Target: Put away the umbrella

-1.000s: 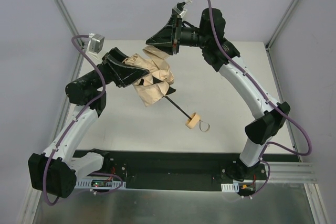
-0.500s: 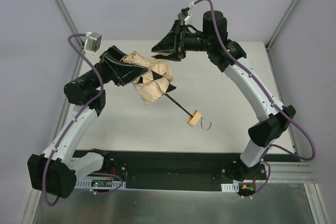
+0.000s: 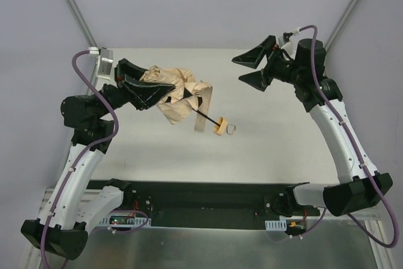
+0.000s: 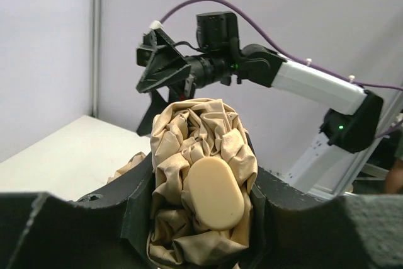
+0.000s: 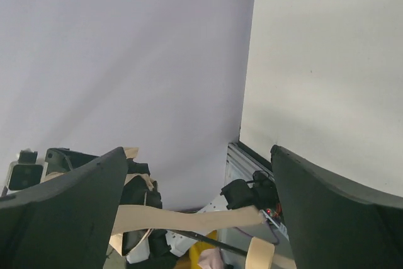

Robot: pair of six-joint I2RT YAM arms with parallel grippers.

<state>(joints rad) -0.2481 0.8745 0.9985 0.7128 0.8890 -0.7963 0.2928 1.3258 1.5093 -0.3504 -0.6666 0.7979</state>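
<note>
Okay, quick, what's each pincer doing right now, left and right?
Left pincer: closed on the umbrella, gripping its bunched canopy.
Right pincer: open, holding nothing.

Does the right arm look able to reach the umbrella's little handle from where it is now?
Probably yes. The right gripper hangs open and empty, the handle sticks out clear of the canopy, and nothing stands between them. The left gripper grips only the canopy.
</note>
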